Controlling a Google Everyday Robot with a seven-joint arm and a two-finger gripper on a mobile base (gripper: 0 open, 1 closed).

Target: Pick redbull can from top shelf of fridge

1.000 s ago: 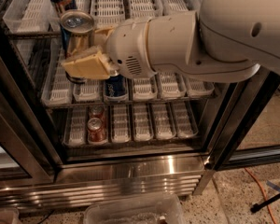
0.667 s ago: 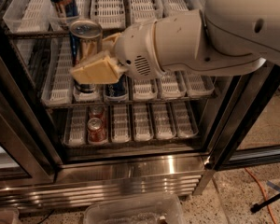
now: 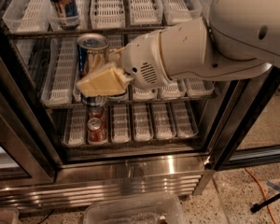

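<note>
My gripper [image 3: 97, 74] is shut on the redbull can [image 3: 91, 54], a slim blue-and-silver can with a silver lid. Its yellowish fingers [image 3: 104, 82] clamp the can's lower half. I hold the can upright in front of the fridge [image 3: 130, 164], level with the middle shelf and out of the lanes. The top shelf [image 3: 130, 6] with its clear-white slotted trays lies above. A second tall dark blue can with a red mark [image 3: 63, 3] stands in its second lane from the left.
A blue can [image 3: 95, 100] sits on the middle shelf just under my gripper. Short red cans [image 3: 97, 126] stand on the bottom shelf. The dark door frame [image 3: 233, 129] is on the right. A clear plastic bin [image 3: 130, 210] and an orange cable [image 3: 266, 183] are on the floor.
My gripper has moved right and down with the can in it, away from the top shelf's left lanes. The other cans have not moved.
</note>
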